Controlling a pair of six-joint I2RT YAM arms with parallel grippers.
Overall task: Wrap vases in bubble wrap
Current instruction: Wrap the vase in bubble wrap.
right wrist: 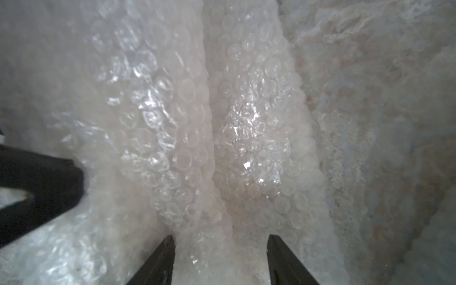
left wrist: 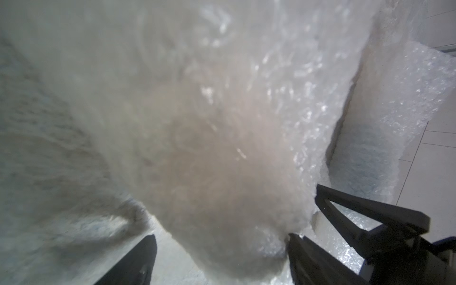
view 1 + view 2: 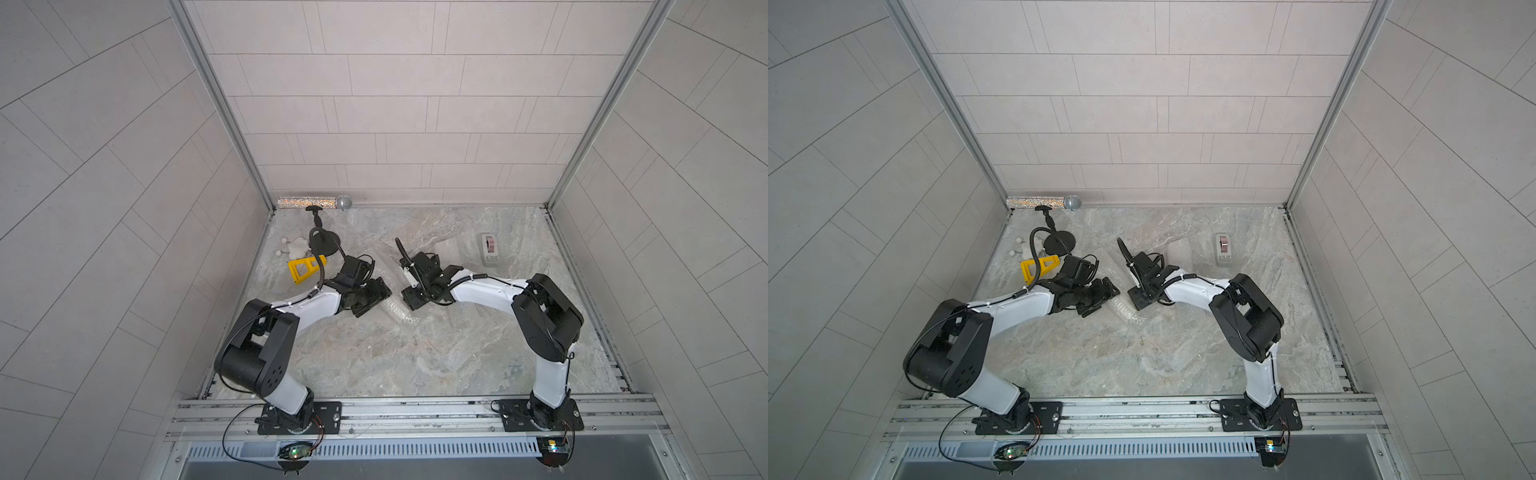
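A roll of bubble wrap (image 3: 401, 313) lies on the table between my two grippers. No vase shows bare; a pale warm shape shows through the wrap (image 2: 209, 160) in the left wrist view. My left gripper (image 2: 222, 249) is open around one end of the roll, with one finger (image 2: 145, 259) clear of it and the other touching. My right gripper (image 1: 220, 246) is open around the other end, bubbles (image 1: 222, 148) filling the space between its fingers. In both top views the grippers (image 3: 376, 304) (image 3: 409, 300) face each other. A second wrapped bundle (image 2: 394, 111), faintly bluish inside, stands behind the right wrist (image 3: 446, 249).
A grey tape dispenser (image 3: 490, 248) sits at the back right. The glittery microphone (image 3: 316, 203) lies along the back wall on its black stand (image 3: 326, 241). A yellow piece (image 3: 305, 270) and white lumps (image 3: 297, 248) lie at the back left.
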